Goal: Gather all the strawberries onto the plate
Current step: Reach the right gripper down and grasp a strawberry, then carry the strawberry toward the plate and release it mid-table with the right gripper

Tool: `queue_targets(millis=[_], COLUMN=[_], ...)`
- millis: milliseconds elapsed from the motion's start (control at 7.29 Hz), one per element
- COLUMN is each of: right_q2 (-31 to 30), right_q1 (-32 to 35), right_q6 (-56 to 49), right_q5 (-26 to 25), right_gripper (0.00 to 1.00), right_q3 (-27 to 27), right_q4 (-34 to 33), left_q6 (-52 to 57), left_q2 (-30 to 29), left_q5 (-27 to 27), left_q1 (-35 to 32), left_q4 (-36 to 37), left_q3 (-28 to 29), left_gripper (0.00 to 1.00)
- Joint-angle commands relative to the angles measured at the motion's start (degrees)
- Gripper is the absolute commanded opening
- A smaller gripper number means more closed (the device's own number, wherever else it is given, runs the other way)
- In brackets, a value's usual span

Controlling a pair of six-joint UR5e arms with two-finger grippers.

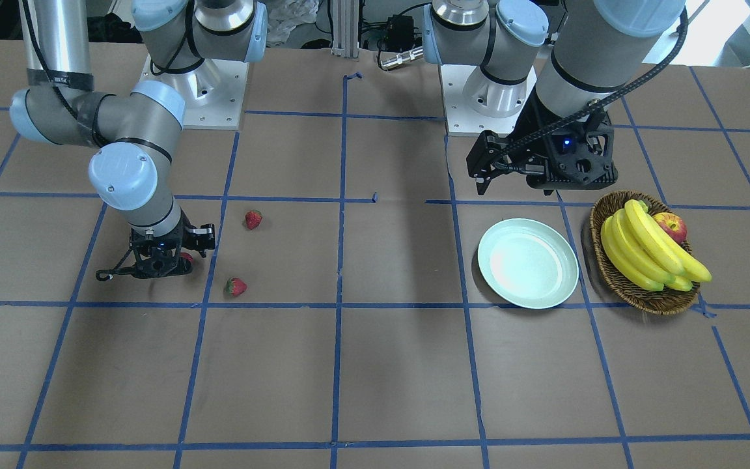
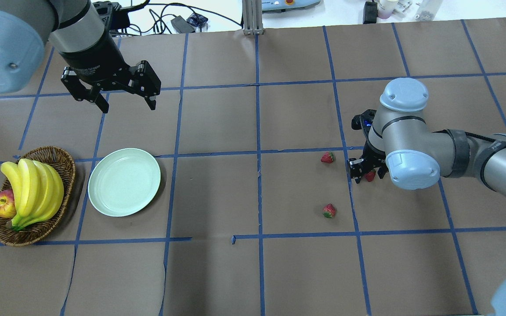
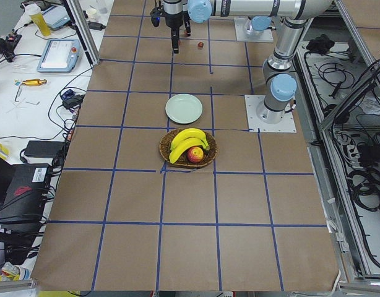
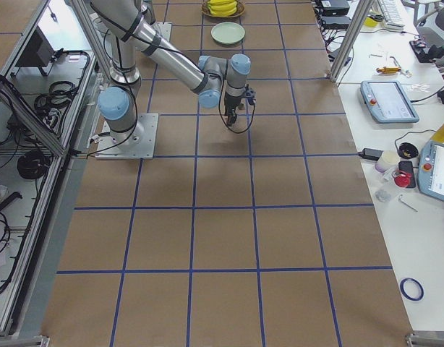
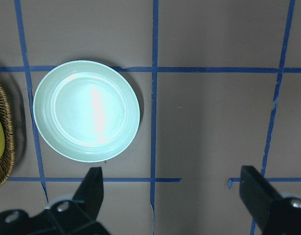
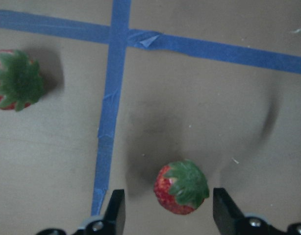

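Note:
Three strawberries lie on the table's right half. One (image 2: 328, 157) and another (image 2: 329, 210) lie free. The third (image 2: 370, 176) sits between the fingers of my right gripper (image 2: 367, 172), which is low over the table and open. The right wrist view shows this strawberry (image 6: 181, 187) in the gap of the gripper (image 6: 168, 215), apart from both fingers, with a second strawberry (image 6: 15, 79) at the upper left. The mint-green plate (image 2: 124, 181) is empty on the left half. My left gripper (image 2: 128, 105) hangs open and empty above the table behind the plate (image 5: 86, 110).
A wicker basket (image 2: 59, 154) with bananas (image 2: 33, 188) and an apple (image 2: 3, 204) stands just left of the plate. Blue tape lines grid the brown table. The right arm's wrist (image 2: 411, 169) overhangs the spot by the gripped-around strawberry.

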Motion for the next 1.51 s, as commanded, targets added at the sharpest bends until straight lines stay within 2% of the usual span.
queue_targets(millis=[0, 137, 275, 549, 686, 824, 961, 1235, 1373], right_q2=[0.37, 0.28, 0.19, -0.51, 0.01, 1.06, 2.12, 8.24, 11.15], right_q1=[-0.1, -0.1, -0.01, 2.17, 7.76, 13.21, 17.7, 29.81, 33.27], right_q6=[0.0, 0.0, 0.26, 1.05, 5.67, 13.89, 20.07, 34.21, 37.67], right_q5=[-1.4, -1.76, -1.76, -0.19, 6.87, 8.59, 9.04, 10.19, 9.67], right_gripper=[0.35, 0.12, 0.0, 0.0, 0.0, 0.0, 0.0, 0.0, 0.0], right_q3=[0.21, -0.48, -0.66, -1.28, -5.2, -8.28, -10.4, -15.05, -17.78], right_q4=[-1.3, -1.31, -1.57, -4.99, -5.96, -5.79, -5.79, -6.49, -6.41], left_q6=[0.0, 0.0, 0.0, 0.0, 0.0, 0.0, 0.0, 0.0, 0.0], left_q2=[0.0, 0.0, 0.0, 0.0, 0.09, 0.09, 0.09, 0.18, 0.26], left_q5=[-0.02, -0.02, -0.02, -0.02, -0.02, -0.02, -0.02, -0.02, -0.02], left_q1=[0.0, 0.0, 0.0, 0.0, 0.0, 0.08, 0.09, 0.09, 0.09], left_q4=[-0.07, -0.07, 0.02, -0.07, -0.07, -0.07, -0.07, -0.07, -0.07], left_q3=[0.0, 0.0, 0.0, 0.0, 0.0, 0.0, 0.0, 0.0, 0.0], left_gripper=[1.0, 1.0, 1.0, 1.0, 1.0, 1.0, 1.0, 1.0, 1.0])
